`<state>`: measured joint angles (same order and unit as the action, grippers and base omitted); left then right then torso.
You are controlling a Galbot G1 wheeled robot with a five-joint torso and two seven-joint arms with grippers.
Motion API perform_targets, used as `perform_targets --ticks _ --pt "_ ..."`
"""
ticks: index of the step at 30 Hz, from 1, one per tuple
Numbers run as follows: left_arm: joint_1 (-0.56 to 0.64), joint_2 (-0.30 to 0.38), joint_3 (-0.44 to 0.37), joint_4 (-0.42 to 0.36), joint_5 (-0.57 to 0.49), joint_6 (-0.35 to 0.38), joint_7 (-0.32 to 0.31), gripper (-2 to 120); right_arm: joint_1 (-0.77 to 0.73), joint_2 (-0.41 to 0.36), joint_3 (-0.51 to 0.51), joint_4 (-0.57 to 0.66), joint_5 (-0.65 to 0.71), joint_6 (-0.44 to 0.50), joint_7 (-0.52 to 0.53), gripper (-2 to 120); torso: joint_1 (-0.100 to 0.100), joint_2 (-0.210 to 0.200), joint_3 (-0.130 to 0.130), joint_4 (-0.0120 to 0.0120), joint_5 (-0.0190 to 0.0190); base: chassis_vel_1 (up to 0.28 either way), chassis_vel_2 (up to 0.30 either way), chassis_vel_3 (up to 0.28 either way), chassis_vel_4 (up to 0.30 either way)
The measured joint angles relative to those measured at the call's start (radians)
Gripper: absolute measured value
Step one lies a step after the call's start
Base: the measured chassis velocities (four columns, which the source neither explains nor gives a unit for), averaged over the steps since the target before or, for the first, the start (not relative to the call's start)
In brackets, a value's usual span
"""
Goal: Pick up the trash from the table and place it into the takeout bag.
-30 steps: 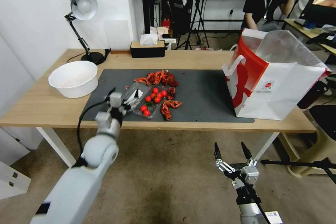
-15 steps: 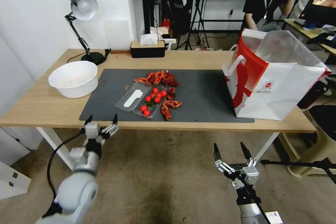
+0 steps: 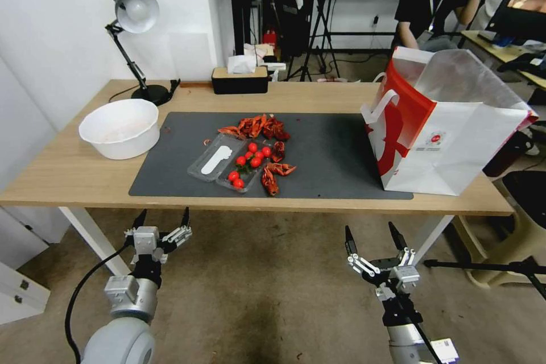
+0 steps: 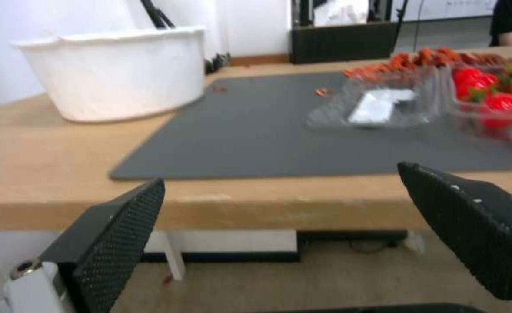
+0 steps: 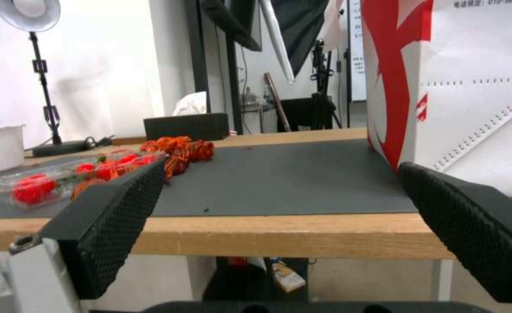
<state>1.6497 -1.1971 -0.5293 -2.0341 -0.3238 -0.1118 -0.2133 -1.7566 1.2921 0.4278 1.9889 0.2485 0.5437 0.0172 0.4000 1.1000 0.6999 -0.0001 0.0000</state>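
Both grippers are held just off the front edge of the table [image 3: 68,182], empty. The left gripper [image 3: 161,222] has its fingers spread wide, and the right gripper [image 3: 372,239] too. The risk is probably spilling: the clear plastic tray [image 3: 227,164] is thin and open, so a squeeze or tilt could roll the cherry tomatoes [image 3: 250,160] off the grey mat [image 3: 330,153]. The red crayfish shells [image 3: 260,125] lie loose just behind the tray. The takeout bag [image 3: 449,125], white with red panels, stands open at the mat's right end.

Table [image 3: 74,173] bears mat [image 3: 330,153], bowl [image 3: 119,128], bag [image 3: 449,125].
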Motion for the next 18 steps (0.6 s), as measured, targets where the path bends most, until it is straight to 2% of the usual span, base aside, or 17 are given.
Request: perform_targets --ticks 18 --pt "-0.005 0.000 -0.004 0.002 -0.011 -0.003 0.000 100 0.006 -0.003 -0.004 0.003 0.017 -0.011 0.000 100 0.000 0.000 0.000 0.0001 0.0000 0.000 0.000 0.000 0.000"
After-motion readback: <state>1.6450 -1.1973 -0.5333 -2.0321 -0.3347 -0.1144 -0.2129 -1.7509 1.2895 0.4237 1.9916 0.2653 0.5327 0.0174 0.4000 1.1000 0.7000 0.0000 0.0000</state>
